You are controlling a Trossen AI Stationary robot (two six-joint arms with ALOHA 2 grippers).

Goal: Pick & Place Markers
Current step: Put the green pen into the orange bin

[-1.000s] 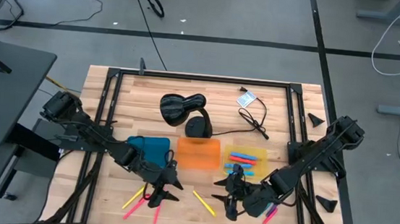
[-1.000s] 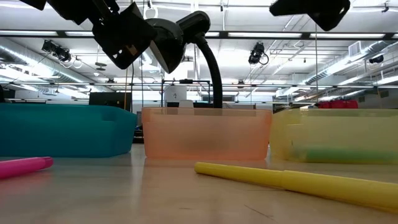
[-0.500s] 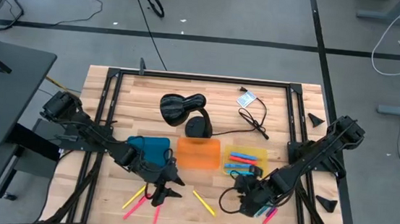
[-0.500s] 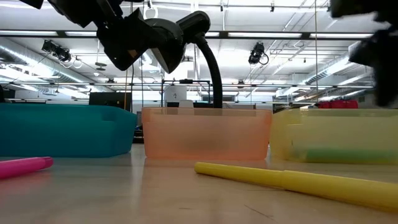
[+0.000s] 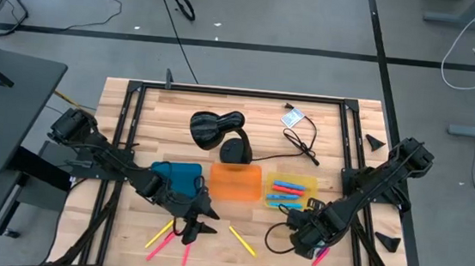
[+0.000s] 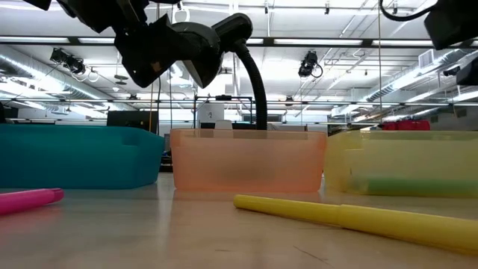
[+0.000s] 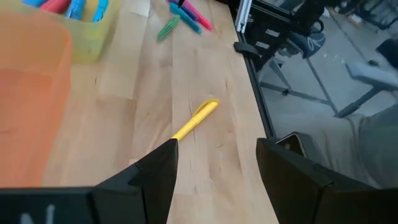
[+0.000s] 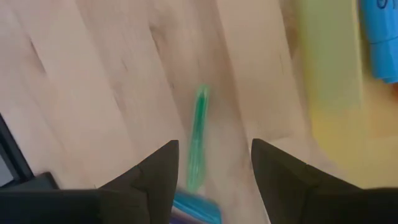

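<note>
Both grippers hang open above the table's near half, touching nothing. My left gripper (image 5: 198,228) (image 7: 216,144) slants down toward a yellow marker (image 7: 196,119) (image 5: 243,241) that lies flat on the wood ahead of its fingers. My right gripper (image 5: 303,236) (image 8: 214,146) points straight down over a green marker (image 8: 198,138) lying flat between its fingers, with a blue marker (image 8: 196,209) just beside it. Pink and yellow markers (image 5: 159,236) lie near the left gripper. A pink marker (image 5: 321,257) lies near the right gripper.
A teal tray (image 5: 178,176), an orange tray (image 5: 235,183) and a yellow tray (image 5: 291,192) holding several markers stand in a row mid-table. Behind them are a black desk lamp (image 5: 217,129) and a black cable (image 5: 301,145). A black frame rail (image 5: 124,149) edges the table.
My right gripper has swung from slanting down to pointing straight down, moving a little toward the table's right edge and lower, and stays open. My left gripper has rolled slightly in place. No marker has moved.
</note>
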